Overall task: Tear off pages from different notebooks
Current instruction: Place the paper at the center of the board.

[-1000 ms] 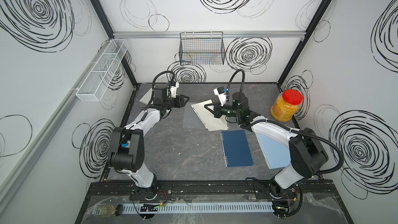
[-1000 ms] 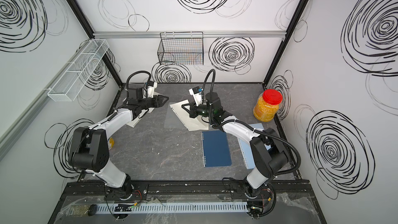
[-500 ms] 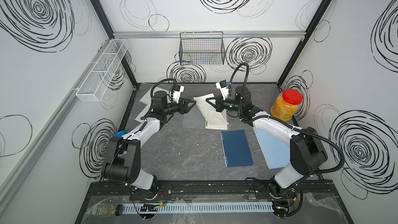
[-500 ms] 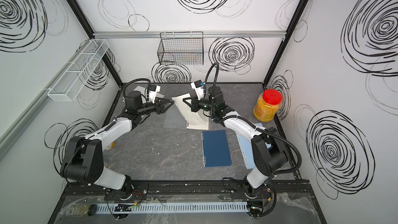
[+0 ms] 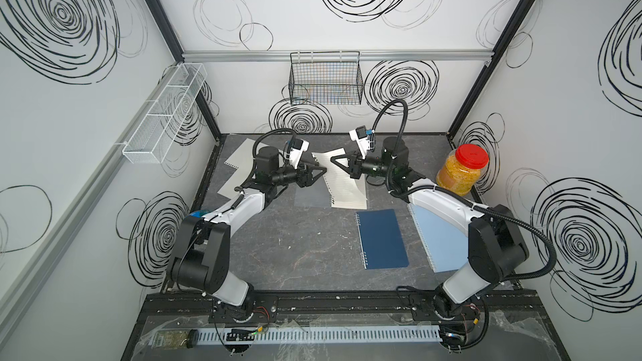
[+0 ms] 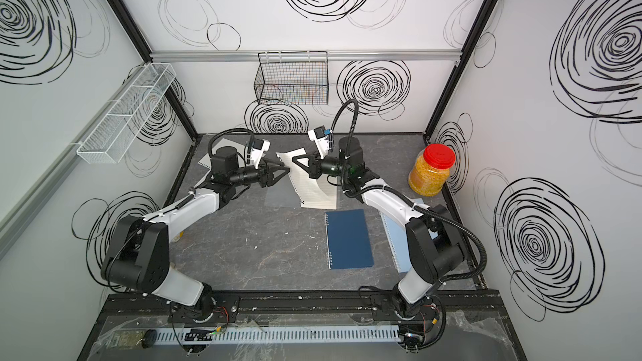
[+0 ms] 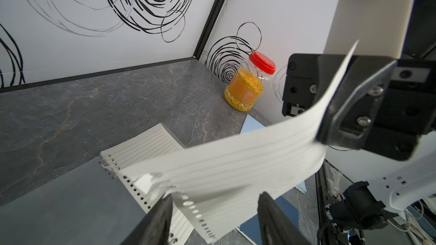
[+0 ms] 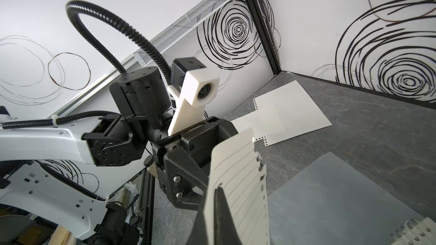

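The lined page hangs in the air above the open clear-cover notebook, which lies at the back middle of the surface. The right gripper has its jaws clamped on the page's plain edge. The punched edge sags toward the left gripper, whose jaws stand apart on either side of that edge without pinching it. Most holes look free of the spiral; whether the corner nearest the wire is loose I cannot tell.

This looks like the end of the tear, or a handover. Next, the left jaws would need to close on the punched edge, or press the notebook down while the right arm pulls.

Two loose pages lie at the back left. The navy notebook and the light blue notebook lie closed nearer the front.

The red-lidded jar is full of yellow grains. Nothing shows in the black wire basket or the white mesh tray.
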{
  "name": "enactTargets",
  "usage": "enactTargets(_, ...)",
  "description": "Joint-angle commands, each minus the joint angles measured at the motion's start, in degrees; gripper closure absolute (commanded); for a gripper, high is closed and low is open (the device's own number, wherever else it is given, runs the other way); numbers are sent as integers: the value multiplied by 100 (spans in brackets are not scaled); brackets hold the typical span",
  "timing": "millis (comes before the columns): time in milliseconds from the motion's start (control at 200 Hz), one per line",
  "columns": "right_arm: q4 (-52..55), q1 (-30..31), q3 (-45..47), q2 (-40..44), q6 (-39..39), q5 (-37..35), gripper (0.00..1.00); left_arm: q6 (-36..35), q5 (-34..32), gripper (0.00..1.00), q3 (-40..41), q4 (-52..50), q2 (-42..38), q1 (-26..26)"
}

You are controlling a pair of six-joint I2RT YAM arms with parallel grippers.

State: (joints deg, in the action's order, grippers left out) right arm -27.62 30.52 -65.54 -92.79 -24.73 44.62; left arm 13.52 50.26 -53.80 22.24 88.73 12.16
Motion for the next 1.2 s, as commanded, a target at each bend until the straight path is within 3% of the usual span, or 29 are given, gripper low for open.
enactTargets(0, -587, -118, 0, 33, -391, 288, 100, -61, -159, 38, -74, 325, 39, -36)
enactTargets(235, -956, -243, 100, -2, -718, 445, 100, 491, 626, 36, -8, 1214, 267, -19)
enactTargets(560, -1815, -472, 292, -173, -1412, 488, 100, 406, 881, 41, -61, 1281, 304, 247)
enactTargets(746, -1939, -554, 378, -230, -1549, 360, 100, 554, 823, 55, 45, 1455, 268, 259)
enactTargets(916, -2097, -621, 442, -302, -1702, 302, 97, 646, 674, 77, 98, 1468, 250, 260)
enactTargets(1056, -2121, -627, 403, -387, -1761, 347, 89, 749, 330, 90, 68, 1306, 261, 254)
enactTargets(1196, -2049, -645, 401, -421, -1749, 299, 72, 784, 113, 100, -88, 872, 359, 192)
